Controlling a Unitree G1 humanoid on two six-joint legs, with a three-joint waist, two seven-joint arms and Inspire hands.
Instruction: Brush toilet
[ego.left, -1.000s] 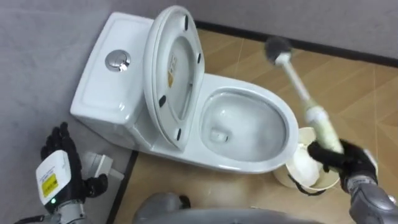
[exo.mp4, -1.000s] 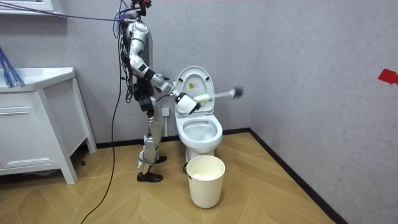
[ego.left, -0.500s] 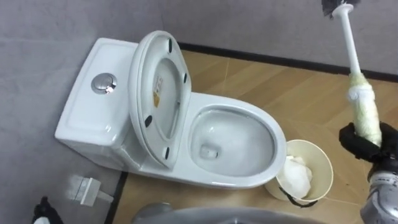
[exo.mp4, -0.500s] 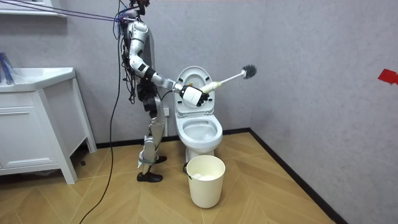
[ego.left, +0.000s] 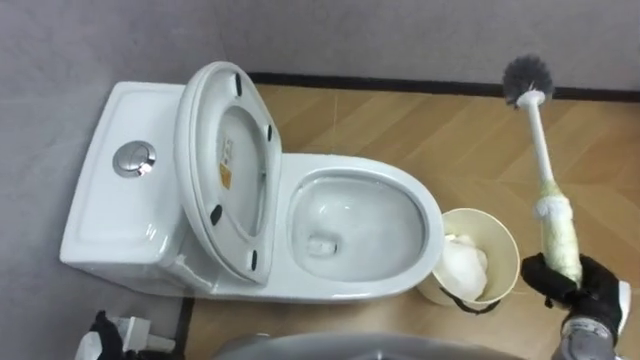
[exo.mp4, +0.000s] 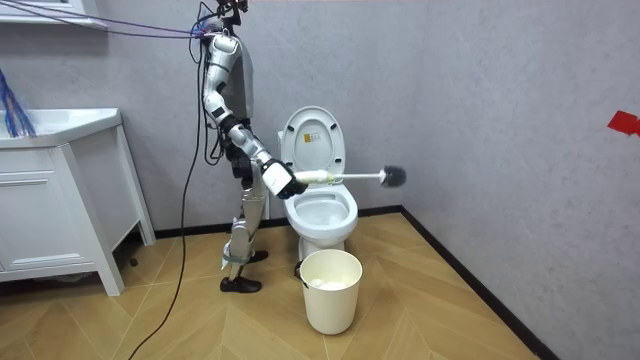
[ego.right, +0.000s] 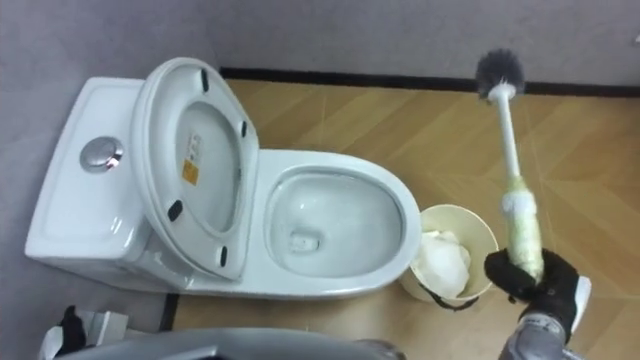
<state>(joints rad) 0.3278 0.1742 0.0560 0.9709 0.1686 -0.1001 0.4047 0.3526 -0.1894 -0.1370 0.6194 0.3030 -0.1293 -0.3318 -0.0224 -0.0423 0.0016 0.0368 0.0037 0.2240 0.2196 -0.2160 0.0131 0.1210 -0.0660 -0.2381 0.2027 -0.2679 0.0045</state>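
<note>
beside the grey wall, on the wood floor, the robot is seen standing at the toilet's side, with a white vanity cabinet (exo.mp4: 50, 210) well apart at the room view's left. the white toilet (ego.left: 330, 285) is found with its seat and lid (ego.left: 225, 190) raised and leaning toward the cistern (ego.left: 95, 215), so the bowl (ego.left: 360, 215) is left open from above. a cream waste bin (ego.left: 508, 240), holding something white and crumpled, is set on the floor just beside the bowl's front end. the toilet brush (ego.left: 540, 150) is held out roughly level in the air, over the floor beyond the bin and clear of the bowl. the right hand (ego.left: 585, 285) is clamped round the brush's thick pale grip, fingers curled about it. the left hand (ego.left: 100, 335) is glimpsed low by the cistern's foot; whether its fingers are apart or together cannot be told. the dark bristle head (ego.left: 527, 78) is pointed away from the robot.

the step in hand is judged to be bringing the head to the bowl. to be done well, the head should be swung across to the robot's left and tipped downward, the raised seat and the bin's rim being kept clear of. the bristles are best laid against the bowl's inner wall before any scrubbing is begun. small wrist turns are likely made into wide sweeps by the long shaft, so the wrist should be turned slowly.
</note>
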